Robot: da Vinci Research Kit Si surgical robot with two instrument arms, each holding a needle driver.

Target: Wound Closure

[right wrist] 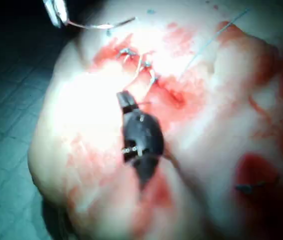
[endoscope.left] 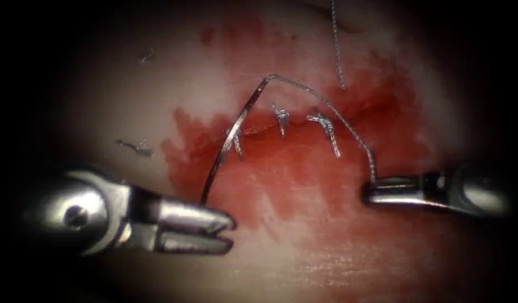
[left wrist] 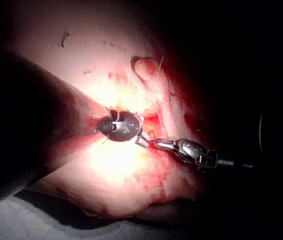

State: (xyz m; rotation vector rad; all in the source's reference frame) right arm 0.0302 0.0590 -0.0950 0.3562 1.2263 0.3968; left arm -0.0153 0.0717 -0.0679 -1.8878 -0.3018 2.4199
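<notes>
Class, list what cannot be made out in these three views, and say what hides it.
- Endoscope view: the needle's lower end is hidden behind the left tool.
- Endoscope view: the thread is cut off by the edge.
- Right wrist view: knots are blurred by glare.

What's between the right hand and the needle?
The thread. The right hand is shut on the thread, which arcs over the knotted stitches to the needle. The needle appears clear of the tissue, crossing the cut's left end, its lower end at the left hand; grip unclear.
</notes>
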